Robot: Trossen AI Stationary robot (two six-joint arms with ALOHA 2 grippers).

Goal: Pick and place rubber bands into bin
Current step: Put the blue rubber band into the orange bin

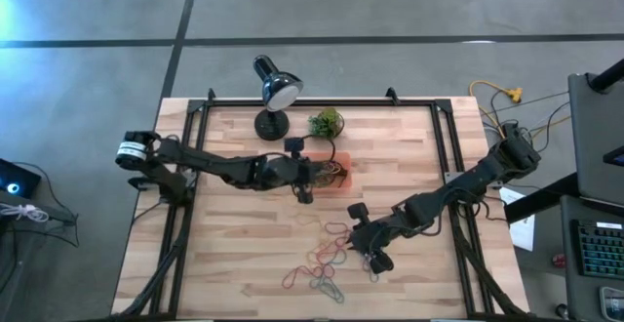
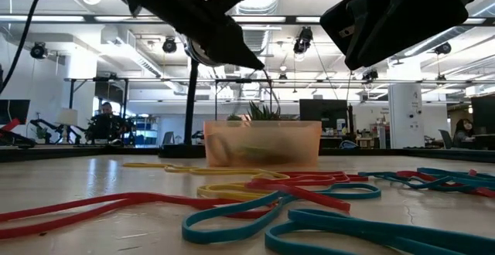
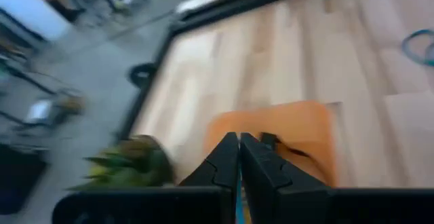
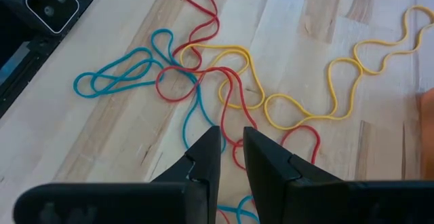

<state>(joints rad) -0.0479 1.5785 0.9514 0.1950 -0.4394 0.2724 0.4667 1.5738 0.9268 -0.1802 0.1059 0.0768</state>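
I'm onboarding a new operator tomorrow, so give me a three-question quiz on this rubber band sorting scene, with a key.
1. True or false: the left gripper is over the orange bin with its fingers shut.
2. Multiple choice: the rubber bands lying under the right gripper are which colours? A) red, yellow and blue B) black and white only C) all green
3. Short answer: what stands on the table right behind the bin, beside the black desk lamp?

Key
1. True.
2. A.
3. A small green plant.
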